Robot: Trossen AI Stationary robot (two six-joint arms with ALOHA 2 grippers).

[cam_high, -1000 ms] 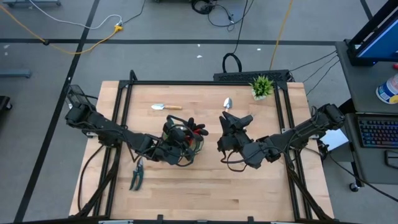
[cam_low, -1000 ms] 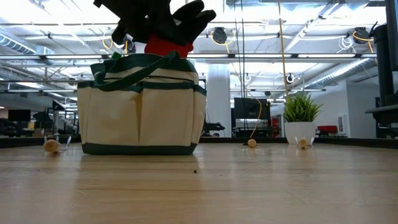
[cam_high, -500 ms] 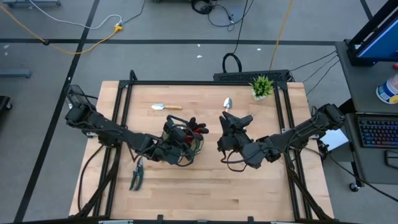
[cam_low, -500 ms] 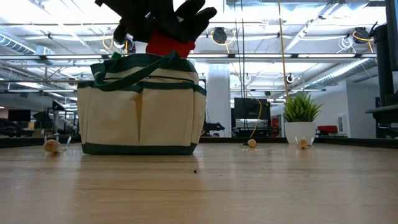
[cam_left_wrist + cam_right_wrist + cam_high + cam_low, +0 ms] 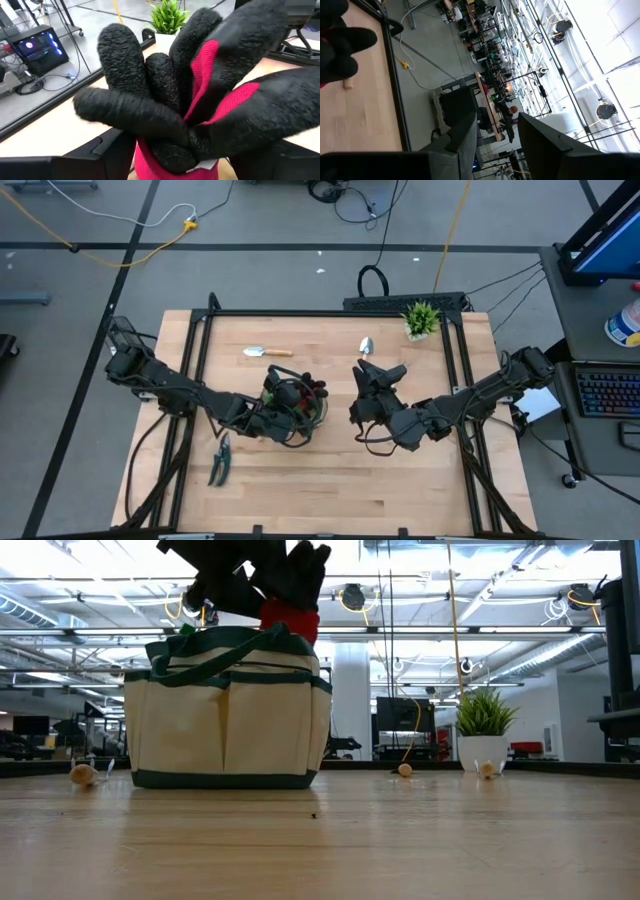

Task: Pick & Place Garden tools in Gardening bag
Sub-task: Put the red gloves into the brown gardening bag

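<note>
**Glove over the bag mouth, not yet inside**

The left gripper (image 5: 283, 402) hovers over the gardening bag (image 5: 228, 708), which sits left of the table's centre, and its fingers have opened around the red-and-black glove (image 5: 200, 100). In the low view the glove (image 5: 285, 585) stands above the bag's rim, its red cuff just at the dark green trim. The likely failure is the glove snagging: its floppy fingers fan outward and could drape over the rim or a loop handle, so this release may leave it hanging outside. The soft bag could also tip or slide if the arm presses on its edge.

The right gripper (image 5: 381, 373) waits at about 3 o'clock from the bag, fingers apart and holding nothing.

Tools left on the table: a trowel (image 5: 266, 352) at 11 o'clock from the bag, a second trowel (image 5: 366, 345) at 2 o'clock, and pruning shears (image 5: 220, 459) at 7 o'clock. The potted plant (image 5: 421, 318) stands beyond the second trowel.
</note>
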